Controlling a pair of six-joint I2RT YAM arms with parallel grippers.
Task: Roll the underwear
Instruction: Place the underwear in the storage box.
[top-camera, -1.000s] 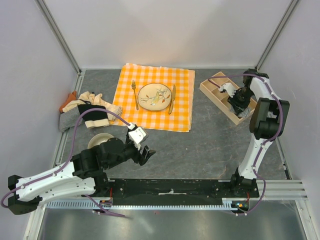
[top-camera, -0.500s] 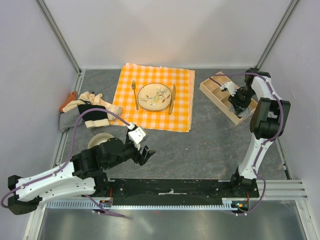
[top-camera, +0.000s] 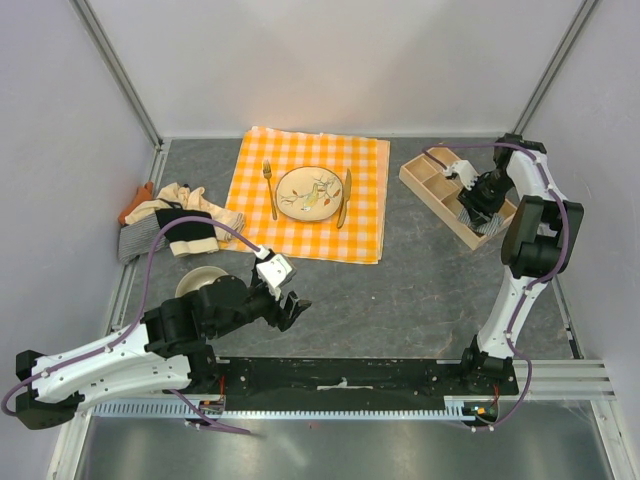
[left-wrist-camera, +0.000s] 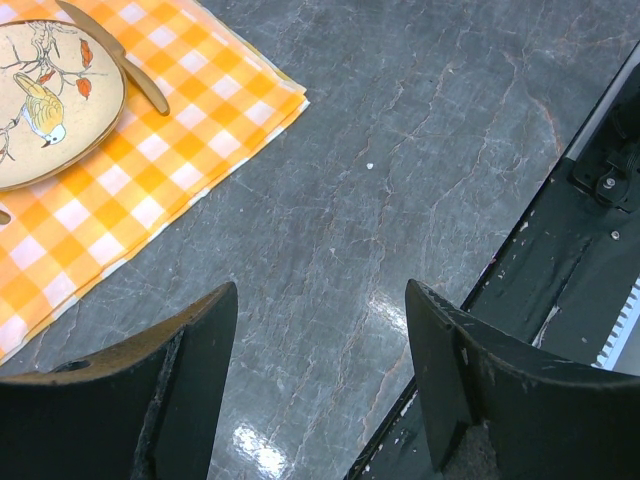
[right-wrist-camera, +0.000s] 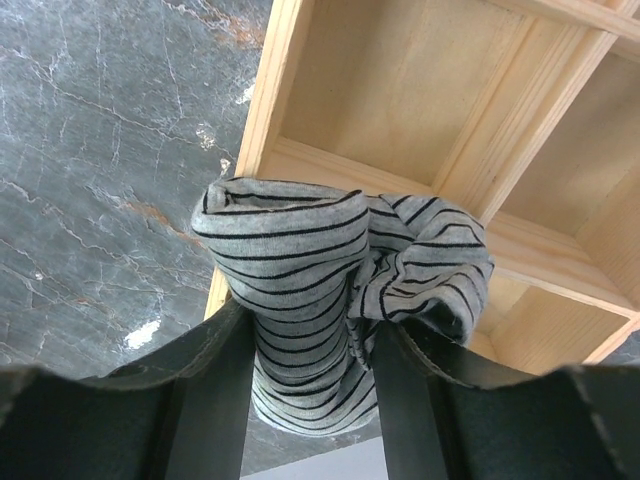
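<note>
Nearest me, the left gripper (left-wrist-camera: 320, 295) hangs with its jaws apart and empty over bare grey table (left-wrist-camera: 420, 150); its wrist camera catches stone, a corner of the checked tablecloth (left-wrist-camera: 150, 160) and part of the bird-painted plate (left-wrist-camera: 50, 100).

Past it on the left, seen only from overhead, a pale bowl (top-camera: 200, 280) is half hidden behind the arm; beyond that lies the pile of underwear (top-camera: 175, 225), loose and unrolled, against the left edge: a grey striped piece (top-camera: 135, 242), a black one with a cream band (top-camera: 190, 232), cream ones (top-camera: 185, 195) and an orange one (top-camera: 135, 203); how many there are I cannot tell.

On the right, the right gripper (right-wrist-camera: 310, 350) is opening around a striped garment (right-wrist-camera: 320, 290): grey with fine black lines, bunched into soft folds rather than a tidy roll; it sits over the near outer wall of the wooden tray (right-wrist-camera: 390, 90), partly over the stone. From overhead it is a small smudge under the wrist; the wrist view shows its folds and its lower end, and whether it rests on the wood is unclear.

Farthest, the fork (top-camera: 268, 185) and knife (top-camera: 346, 195) flank the plate on the cloth.
</note>
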